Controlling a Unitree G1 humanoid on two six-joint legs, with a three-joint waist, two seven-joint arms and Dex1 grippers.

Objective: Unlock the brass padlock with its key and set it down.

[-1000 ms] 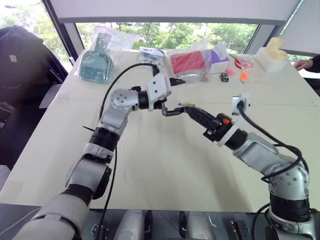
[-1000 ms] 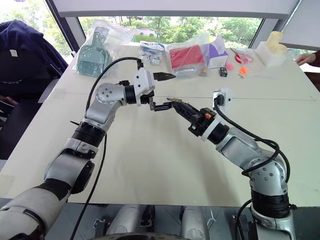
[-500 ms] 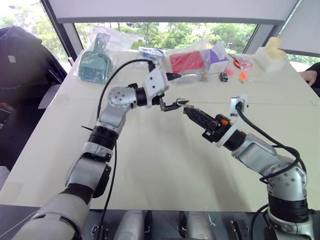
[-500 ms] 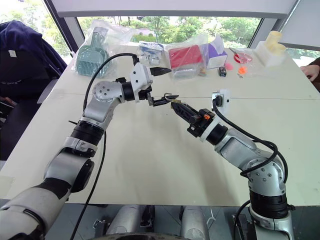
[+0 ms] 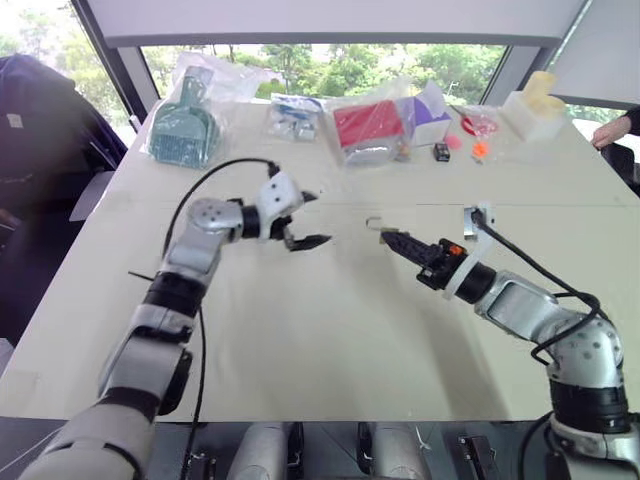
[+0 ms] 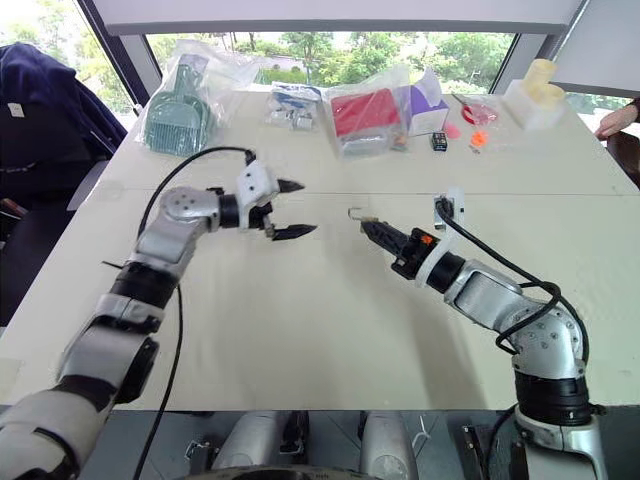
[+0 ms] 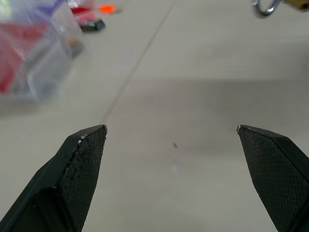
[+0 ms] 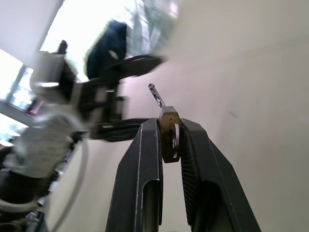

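My right gripper (image 5: 392, 238) is shut on the brass padlock (image 8: 169, 134), which it holds a little above the white table (image 5: 330, 330) near the middle. The padlock's thin silvery shackle (image 6: 355, 212) juts past the fingertips toward my left gripper; it also shows in the left wrist view as the shackle (image 7: 264, 7). A clear gap to the left of it, my left gripper (image 5: 312, 218) hangs open with nothing between its fingers (image 7: 84, 159). The key is in the padlock.
Along the table's far edge lie clear bags: a teal brush set (image 5: 185, 132), small parts (image 5: 295, 115), a red box (image 5: 365, 125), a purple box (image 5: 430, 108). Small orange and black bits (image 5: 460, 148) and a white object (image 5: 535, 105) sit far right. A person's hand (image 5: 608, 130) rests at the right edge.
My left gripper has drawn back from the padlock, to the left and down, staying open. My right gripper has sunk slightly with the padlock still in it.
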